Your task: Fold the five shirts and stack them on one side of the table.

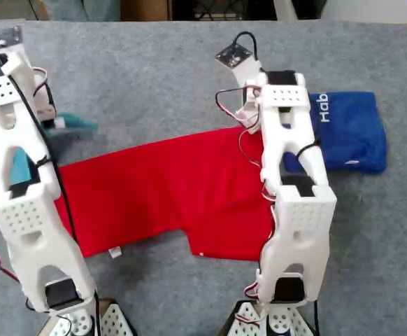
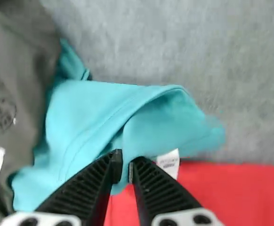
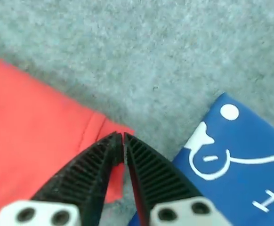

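A red shirt (image 1: 161, 189) lies spread flat across the middle of the table. My right gripper (image 3: 123, 137) is shut, its tips pinched at a corner of the red shirt (image 3: 28, 136), close to the folded blue shirt (image 3: 236, 174). That blue shirt (image 1: 350, 133) rests at the right side of the table. At the left edge a teal shirt (image 1: 77, 124) lies crumpled against a grey shirt (image 2: 14, 70). My left gripper (image 2: 124, 162) is shut on a raised fold of the teal shirt (image 2: 104, 117), just beside the red shirt's edge (image 2: 221, 197).
The grey carpet-like tabletop (image 1: 154, 77) is bare along the far side and in front of the blue shirt (image 1: 371, 231). Both arm bases stand at the near edge.
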